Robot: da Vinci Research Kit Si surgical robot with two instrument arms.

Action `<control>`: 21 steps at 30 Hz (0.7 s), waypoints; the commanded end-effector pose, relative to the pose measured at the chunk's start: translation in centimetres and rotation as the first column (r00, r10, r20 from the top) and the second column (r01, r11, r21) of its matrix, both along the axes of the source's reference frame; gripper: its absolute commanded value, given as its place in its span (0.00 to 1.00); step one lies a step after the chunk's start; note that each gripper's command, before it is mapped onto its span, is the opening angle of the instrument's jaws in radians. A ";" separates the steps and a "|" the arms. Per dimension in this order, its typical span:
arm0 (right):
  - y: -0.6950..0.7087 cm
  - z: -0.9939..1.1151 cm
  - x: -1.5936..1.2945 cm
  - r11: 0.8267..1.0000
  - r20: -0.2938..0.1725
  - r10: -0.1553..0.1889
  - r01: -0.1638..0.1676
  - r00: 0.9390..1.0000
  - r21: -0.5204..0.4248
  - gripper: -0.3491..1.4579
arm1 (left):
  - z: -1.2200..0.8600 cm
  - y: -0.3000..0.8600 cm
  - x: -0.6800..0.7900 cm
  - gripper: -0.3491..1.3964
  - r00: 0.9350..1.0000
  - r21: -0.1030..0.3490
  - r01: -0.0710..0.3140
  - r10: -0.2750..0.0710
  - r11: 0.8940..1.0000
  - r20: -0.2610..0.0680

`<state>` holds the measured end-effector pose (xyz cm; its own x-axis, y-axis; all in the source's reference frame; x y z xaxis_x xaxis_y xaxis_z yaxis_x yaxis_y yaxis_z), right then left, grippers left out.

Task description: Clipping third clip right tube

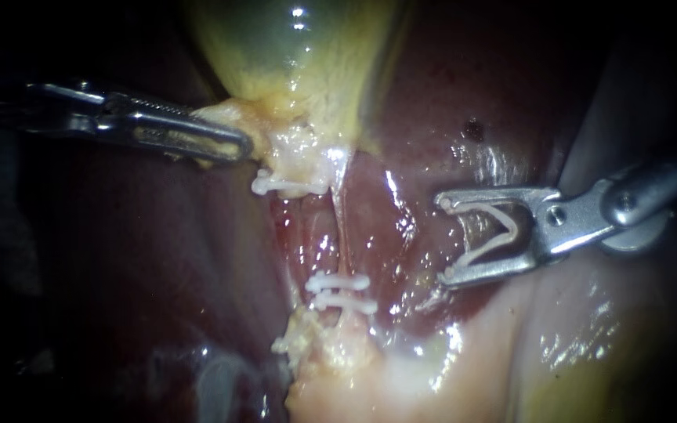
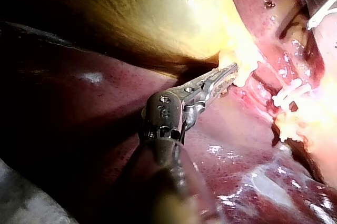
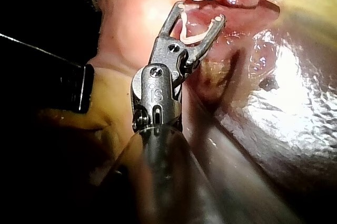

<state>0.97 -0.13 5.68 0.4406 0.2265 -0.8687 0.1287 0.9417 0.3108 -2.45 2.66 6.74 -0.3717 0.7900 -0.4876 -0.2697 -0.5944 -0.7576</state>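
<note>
Right instrument [image 1: 446, 239]: end effector spread wide, both jaws seated against the legs of a white loaded clip [image 1: 486, 252], so it grips the clip, itself open in a V. Nothing else lies between the jaws. It sits over the liver [image 1: 448, 102], well apart from the right tube [image 1: 342, 227] to its left.

Right tube: thin pale strand running from the gallbladder [image 1: 307, 55] toward the near side. Two clips [image 1: 337, 282] cross its near end, close together. A single clip [image 1: 284, 186] sits farther off, to the left.

Left instrument [image 1: 240, 145]: end effector closed on pale tissue [image 1: 291, 149] at the gallbladder's narrow end, apparently holding the strand taut.

Step, as I judge it: approach, clip not yet placed. Next move calls for travelling left until the open clip straddles the bare stretch beyond the pair, then closing.
</note>
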 end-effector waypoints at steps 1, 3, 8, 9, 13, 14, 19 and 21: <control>0.00 0.00 0.00 1.000 0.001 0.001 -0.001 1.000 0.000 0.47 | -0.02 0.00 0.01 0.00 1.000 0.000 -0.001 0.001 1.000 0.001; 0.00 0.01 0.00 1.000 0.001 0.001 -0.001 1.000 0.000 0.47 | -0.06 -0.01 0.06 0.00 1.000 0.002 -0.003 0.003 1.000 0.003; 0.01 0.01 0.00 1.000 0.001 0.002 -0.002 1.000 0.000 0.47 | -0.31 0.01 0.24 0.00 1.000 0.008 -0.003 0.003 1.000 0.006; 0.01 0.01 0.01 1.000 0.002 0.002 -0.002 1.000 0.000 0.47 | -0.40 0.03 0.30 0.00 1.000 0.009 0.000 0.000 1.000 0.001; 0.01 0.01 0.01 1.000 0.002 0.002 -0.002 1.000 0.000 0.47 | -0.71 0.10 0.49 0.00 1.000 0.015 0.026 -0.026 1.000 0.006; 0.01 0.01 0.01 1.000 0.002 0.003 -0.003 1.000 0.000 0.47 | -0.78 0.11 0.53 0.00 0.999 0.010 0.030 -0.030 1.000 0.010; 0.01 0.01 0.02 1.000 0.002 0.003 -0.003 1.000 0.000 0.47 | -1.08 0.18 0.60 0.00 0.999 -0.010 0.039 -0.039 0.999 0.022; 0.02 0.01 0.02 1.000 0.002 0.003 -0.003 1.000 0.000 0.47 | -1.12 0.18 0.60 0.00 0.999 -0.014 0.038 -0.038 0.999 0.023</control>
